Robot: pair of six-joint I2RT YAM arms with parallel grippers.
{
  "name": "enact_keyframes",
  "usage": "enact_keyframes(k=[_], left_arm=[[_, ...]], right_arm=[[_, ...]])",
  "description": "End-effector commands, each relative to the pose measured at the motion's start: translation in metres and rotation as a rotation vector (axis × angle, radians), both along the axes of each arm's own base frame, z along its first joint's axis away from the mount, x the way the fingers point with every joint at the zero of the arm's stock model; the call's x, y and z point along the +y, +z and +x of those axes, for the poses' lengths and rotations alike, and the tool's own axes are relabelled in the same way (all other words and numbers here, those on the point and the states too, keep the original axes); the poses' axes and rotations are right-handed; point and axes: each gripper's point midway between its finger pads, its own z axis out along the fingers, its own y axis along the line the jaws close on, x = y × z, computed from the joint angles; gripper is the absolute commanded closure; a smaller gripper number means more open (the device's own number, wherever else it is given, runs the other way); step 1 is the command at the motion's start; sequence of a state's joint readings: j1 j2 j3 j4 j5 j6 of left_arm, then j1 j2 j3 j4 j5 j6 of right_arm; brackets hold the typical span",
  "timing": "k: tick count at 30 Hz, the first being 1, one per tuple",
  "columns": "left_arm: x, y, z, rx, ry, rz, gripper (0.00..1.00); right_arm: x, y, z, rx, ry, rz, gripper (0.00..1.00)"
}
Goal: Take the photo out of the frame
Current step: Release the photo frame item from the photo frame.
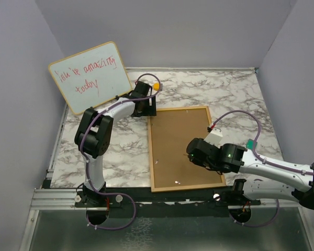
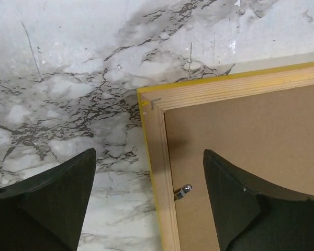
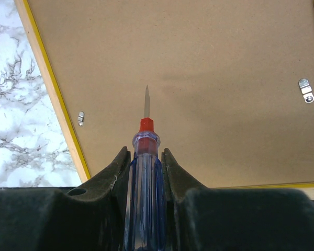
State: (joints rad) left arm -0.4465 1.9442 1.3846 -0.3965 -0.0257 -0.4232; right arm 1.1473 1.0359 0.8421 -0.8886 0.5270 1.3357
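- Lying back-up on the grey-veined marble bench (image 1: 120,151), the frame (image 1: 186,149) shows a flat brown fibreboard backing (image 3: 209,68), a pale wood inner border and a thin yellow rim. The photo is hidden underneath.
- A small shiny metal clip (image 2: 182,192) sits where wood meets backing, near the far-left corner.
- My left fingers (image 2: 47,204) are spread wide and hold nothing. They straddle that corner, one over bare marble, the other over the backing.
- My right fingers (image 3: 110,178) are clamped on a screwdriver (image 3: 145,172) with a clear blue handle, red collar and slim steel blade. It points across the backing, and I cannot tell whether the tip touches.
- Open marble lies left of the frame. The frame's near edge runs close to the bench's front edge.
- A wood-edged whiteboard (image 1: 91,76) leans at the far left, behind my left arm.
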Motion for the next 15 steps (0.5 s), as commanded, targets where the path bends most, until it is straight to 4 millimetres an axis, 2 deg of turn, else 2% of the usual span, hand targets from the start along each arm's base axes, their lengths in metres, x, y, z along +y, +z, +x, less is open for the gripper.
enact_keyframes(k=[1, 7, 15], left_arm=[[-0.011, 0.002, 0.006, 0.004, -0.021, -0.030, 0.20], [0.007, -0.012, 0.003, 0.014, 0.024, 0.038, 0.32], [0.017, -0.024, -0.006, 0.063, 0.027, 0.089, 0.55]], right_arm=[[0.001, -0.002, 0.004, -0.022, 0.013, -0.023, 0.99], [0.007, -0.004, 0.006, -0.018, 0.035, -0.051, 0.99], [0.017, 0.001, 0.010, -0.024, 0.062, -0.055, 0.99]])
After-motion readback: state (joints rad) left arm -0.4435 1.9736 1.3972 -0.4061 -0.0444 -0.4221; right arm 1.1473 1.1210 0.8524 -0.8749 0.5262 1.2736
